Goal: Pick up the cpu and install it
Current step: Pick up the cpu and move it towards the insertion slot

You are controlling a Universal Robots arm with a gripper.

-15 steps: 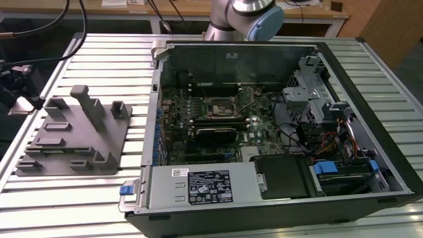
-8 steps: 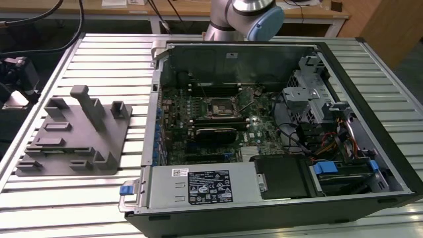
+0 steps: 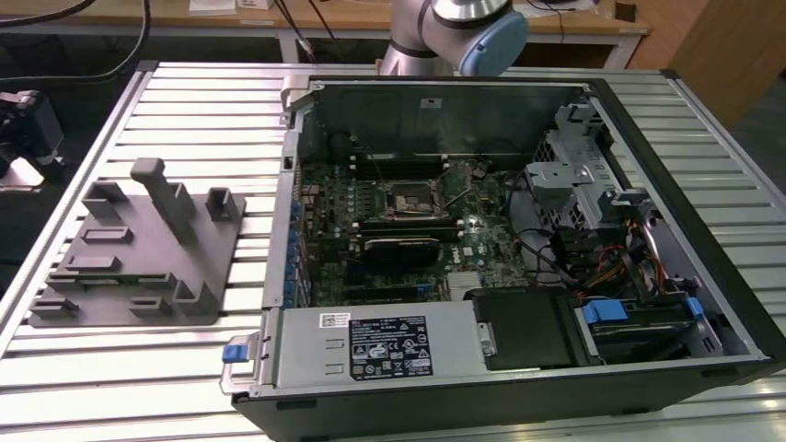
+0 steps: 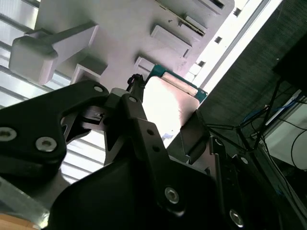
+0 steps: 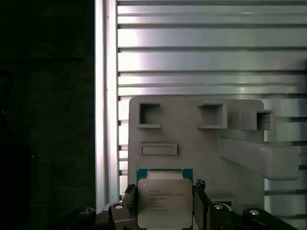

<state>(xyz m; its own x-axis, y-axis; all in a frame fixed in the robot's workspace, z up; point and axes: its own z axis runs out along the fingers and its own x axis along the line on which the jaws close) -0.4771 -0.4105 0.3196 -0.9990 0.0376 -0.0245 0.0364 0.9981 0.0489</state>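
In the first wrist view, the tool (image 5: pixel 165 211) is clamped on the cpu (image 5: pixel 164 196), with one finger on each side edge. The cpu is over the grey tray (image 5: pixel 192 143). In the exterior view, the tray (image 3: pixel 135 267) lies on the ribbed surface (image 3: pixel 184 101), at 9 o'clock from the open computer case (image 3: pixel 491 83).

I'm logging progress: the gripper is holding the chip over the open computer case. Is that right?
Not quite. The gripper holds the chip, but over the grey tray, not the computer case; the first wrist view shows the tray beyond the chip.
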